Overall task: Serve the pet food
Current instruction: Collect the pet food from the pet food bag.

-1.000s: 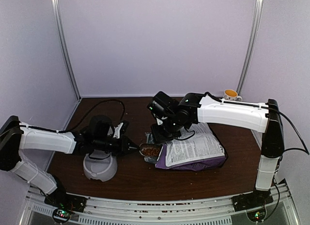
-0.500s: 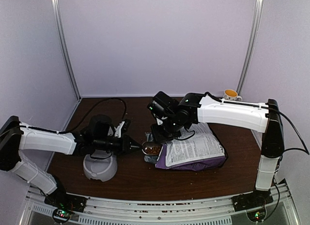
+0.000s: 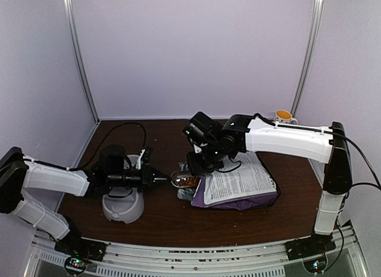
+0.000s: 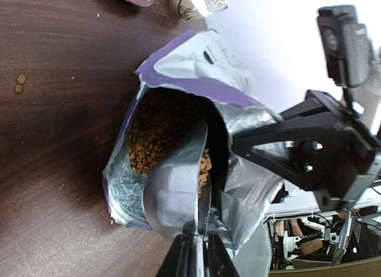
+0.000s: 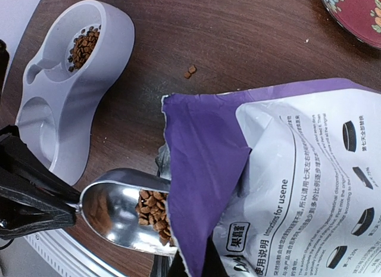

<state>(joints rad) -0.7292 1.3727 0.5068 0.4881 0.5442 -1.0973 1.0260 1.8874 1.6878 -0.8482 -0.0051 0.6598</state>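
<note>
The pet food [image 4: 158, 134] is brown kibble inside the open purple bag [image 3: 238, 184], which lies on the table. My left gripper [image 3: 156, 180] is shut on the handle of a metal scoop [image 3: 184, 182]. The scoop's bowl [image 5: 113, 208] sits at the bag's mouth and holds a small heap of kibble [image 5: 153, 208]. In the left wrist view my left gripper [image 4: 199, 256] pinches the scoop [image 4: 172, 193] edge-on. My right gripper [image 3: 199, 164] is shut on the bag's upper edge [image 5: 196, 170] and holds the mouth open. The grey double pet bowl [image 5: 65, 104] holds some kibble [image 5: 83, 46].
The pet bowl [image 3: 123, 207] stands under my left wrist near the front left. Two loose pellets [image 5: 190, 70] lie on the table between bowl and bag. A red flowered plate [image 5: 357, 12] lies beyond the bag. A mug [image 3: 284, 117] stands at the back right.
My left arm has risen a little. The scoop stays at the bag's mouth with kibble in it. The right arm has barely moved.
</note>
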